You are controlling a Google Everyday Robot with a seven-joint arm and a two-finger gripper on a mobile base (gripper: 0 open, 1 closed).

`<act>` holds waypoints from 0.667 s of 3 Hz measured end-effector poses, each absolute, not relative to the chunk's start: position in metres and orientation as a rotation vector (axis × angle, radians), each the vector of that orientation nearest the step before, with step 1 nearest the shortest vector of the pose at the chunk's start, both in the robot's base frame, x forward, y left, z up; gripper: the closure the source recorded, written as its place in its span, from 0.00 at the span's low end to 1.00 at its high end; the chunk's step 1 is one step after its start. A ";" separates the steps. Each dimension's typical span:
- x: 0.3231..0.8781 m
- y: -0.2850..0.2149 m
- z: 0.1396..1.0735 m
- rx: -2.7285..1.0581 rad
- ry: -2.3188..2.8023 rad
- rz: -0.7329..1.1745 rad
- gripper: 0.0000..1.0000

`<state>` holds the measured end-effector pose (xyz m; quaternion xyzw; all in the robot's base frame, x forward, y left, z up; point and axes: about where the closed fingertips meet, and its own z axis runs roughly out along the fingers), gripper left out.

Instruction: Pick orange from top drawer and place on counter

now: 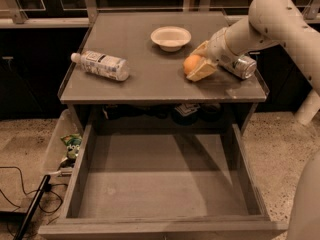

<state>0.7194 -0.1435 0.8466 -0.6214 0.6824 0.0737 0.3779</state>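
The orange [190,63] is held between my gripper's pale fingers [202,70], low over the counter [145,79] at its right middle; I cannot tell whether it touches the surface. My gripper [196,65] is shut on the orange, reaching in from the right on a white arm. The top drawer [160,184] stands pulled out below the counter, its grey floor bare.
A white bowl [171,37] sits at the counter's back middle. A plastic bottle [101,65] lies on its side at the left. A silver can [240,66] lies behind my gripper at the right edge. A translucent bin with a green snack bag [71,148] stands at lower left, with cables on the floor.
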 end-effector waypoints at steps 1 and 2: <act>0.719 -0.144 0.846 -1.588 1.746 0.190 0.81; 0.719 -0.144 0.846 -1.588 1.746 0.190 0.58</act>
